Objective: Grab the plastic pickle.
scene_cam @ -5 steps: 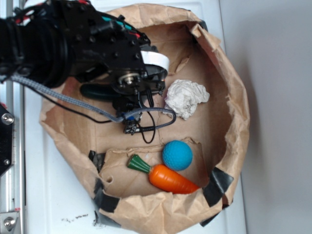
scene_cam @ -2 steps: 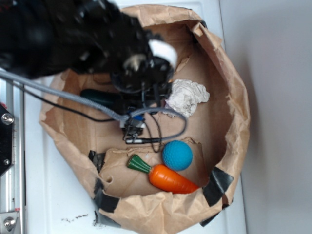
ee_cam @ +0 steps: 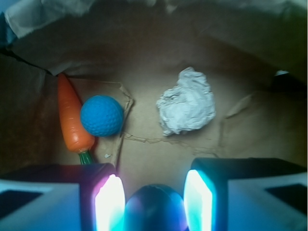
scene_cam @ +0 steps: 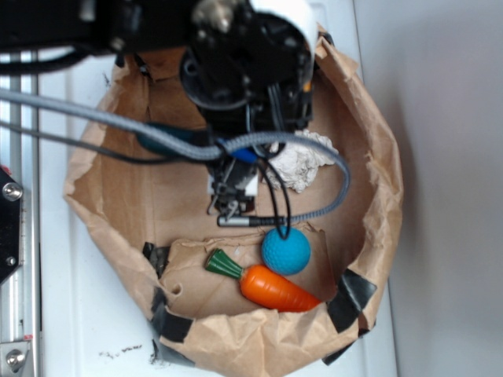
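Observation:
In the wrist view the rounded dark teal end of the plastic pickle (ee_cam: 155, 209) fills the gap between my gripper's (ee_cam: 154, 192) two lit pads and touches both, so the gripper is shut on it. The bag floor lies well below. In the exterior view only a short teal stretch of the pickle (scene_cam: 167, 140) shows at the left of the black arm (scene_cam: 236, 63). The arm hides the fingers and the rest of the pickle.
Everything sits inside a low, wide brown paper bag (scene_cam: 377, 181) with black tape patches (scene_cam: 354, 294). A crumpled white paper ball (scene_cam: 302, 165) lies right of the arm. A blue ball (scene_cam: 285, 250) and an orange carrot (scene_cam: 271, 287) lie at the front. A metal rail (scene_cam: 12, 236) runs on the left.
The arm has risen toward the camera and shifted right, now looming larger over the bag. The pickle's visible part has moved slightly with it. Ball, carrot and paper have stayed put.

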Available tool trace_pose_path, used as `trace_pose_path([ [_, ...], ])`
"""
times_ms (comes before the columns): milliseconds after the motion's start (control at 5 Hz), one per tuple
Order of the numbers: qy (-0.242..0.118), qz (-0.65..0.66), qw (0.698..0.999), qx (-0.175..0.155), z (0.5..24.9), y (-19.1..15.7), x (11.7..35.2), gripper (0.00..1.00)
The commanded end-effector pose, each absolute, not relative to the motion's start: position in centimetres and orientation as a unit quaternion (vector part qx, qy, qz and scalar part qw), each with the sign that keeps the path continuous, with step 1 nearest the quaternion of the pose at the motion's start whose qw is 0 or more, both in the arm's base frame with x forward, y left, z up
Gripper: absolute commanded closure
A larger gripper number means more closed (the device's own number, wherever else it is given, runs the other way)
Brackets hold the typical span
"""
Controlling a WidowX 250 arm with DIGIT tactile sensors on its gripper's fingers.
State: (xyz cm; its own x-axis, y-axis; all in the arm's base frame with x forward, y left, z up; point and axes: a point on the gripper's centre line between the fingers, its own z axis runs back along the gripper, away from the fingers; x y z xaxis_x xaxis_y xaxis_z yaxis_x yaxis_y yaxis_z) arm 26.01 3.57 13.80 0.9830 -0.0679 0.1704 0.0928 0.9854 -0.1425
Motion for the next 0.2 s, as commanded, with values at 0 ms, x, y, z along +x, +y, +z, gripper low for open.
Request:
trace_pose_path([
  [0, -0.147, -0.076, 0.986, -0.028, 20.94, 1.55, 26.77, 1.00],
])
